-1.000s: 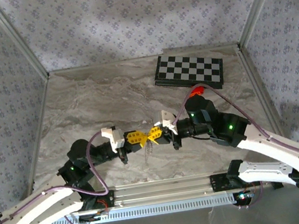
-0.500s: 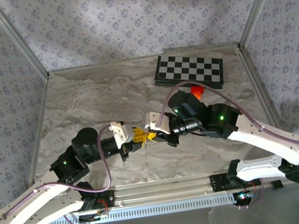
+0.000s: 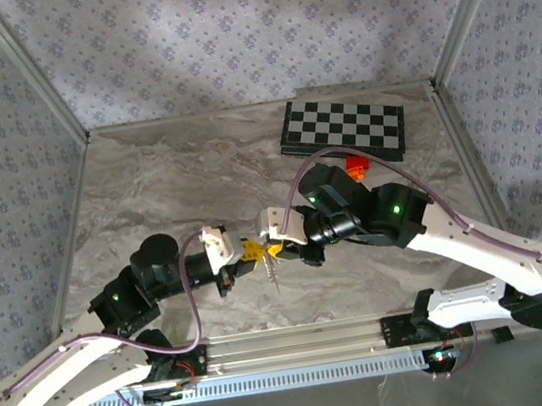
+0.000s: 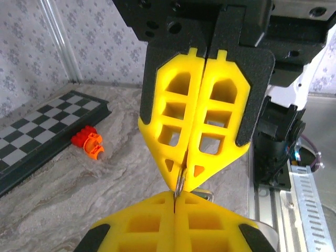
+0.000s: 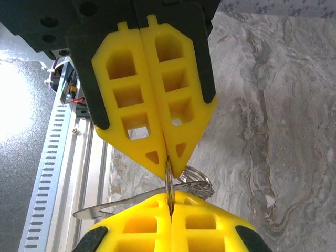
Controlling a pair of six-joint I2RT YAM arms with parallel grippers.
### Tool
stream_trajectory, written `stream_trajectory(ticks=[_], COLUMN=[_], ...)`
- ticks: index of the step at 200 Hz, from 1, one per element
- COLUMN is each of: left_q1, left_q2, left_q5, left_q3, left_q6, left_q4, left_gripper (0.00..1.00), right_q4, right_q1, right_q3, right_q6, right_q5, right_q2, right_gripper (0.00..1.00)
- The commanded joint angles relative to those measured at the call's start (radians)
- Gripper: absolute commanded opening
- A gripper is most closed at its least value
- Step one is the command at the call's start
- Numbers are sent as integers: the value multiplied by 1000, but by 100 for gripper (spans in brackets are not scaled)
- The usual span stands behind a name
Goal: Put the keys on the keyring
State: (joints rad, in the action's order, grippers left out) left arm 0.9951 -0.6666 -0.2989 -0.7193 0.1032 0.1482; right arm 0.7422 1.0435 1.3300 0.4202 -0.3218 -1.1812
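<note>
My left gripper (image 3: 254,253) and right gripper (image 3: 276,249) meet tip to tip above the table's near middle. Both are shut on the keyring (image 5: 168,182), a thin silvery ring seen edge-on and pinched between the two pairs of yellow tips. In the left wrist view the left gripper (image 4: 175,195) is at the bottom, the right gripper (image 4: 183,177) points down at it, and the keyring (image 4: 179,185) bridges them. In the right wrist view my right gripper (image 5: 170,204) faces the left gripper (image 5: 167,161). A flat pale metal key (image 5: 102,211) sticks out sideways from the ring; it hangs below the tips as a thin sliver (image 3: 273,275).
A folded chessboard (image 3: 343,129) lies at the back right, with an orange block (image 3: 354,163) just in front of it. The same orange block (image 4: 87,143) shows beside the board (image 4: 37,128). The aluminium rail (image 3: 301,342) runs along the near edge.
Both arms have swung: the right arm reaches further left and the left elbow has risen. The meeting point of the tips shifted slightly left. The ring stays pinched.
</note>
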Motion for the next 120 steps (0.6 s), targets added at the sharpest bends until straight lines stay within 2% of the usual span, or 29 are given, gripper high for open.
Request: stream_trajectory(ticks=[1,21,48,120], left_q1=[3,4,3,3], left_q2=[40,56,72,100], left_q5=[-39,-70,-87,-112], left_q3=[23,50,82,160], left_q6=[-55,-77,-87,-117], left_q4=[-164,-231,-300,-450], left_gripper=[0,0,0,0], right_q4=[-72,-136,-236,-290], right_q1=[8,1,-14,-34], right_q3=[-26,-71,-106,-129], right_q6=[-25,-61,-92,-97], right_q5=[-26,-72,-116,-144], right_q2=[39,71,99,129], right_gripper=[16,25,27,10])
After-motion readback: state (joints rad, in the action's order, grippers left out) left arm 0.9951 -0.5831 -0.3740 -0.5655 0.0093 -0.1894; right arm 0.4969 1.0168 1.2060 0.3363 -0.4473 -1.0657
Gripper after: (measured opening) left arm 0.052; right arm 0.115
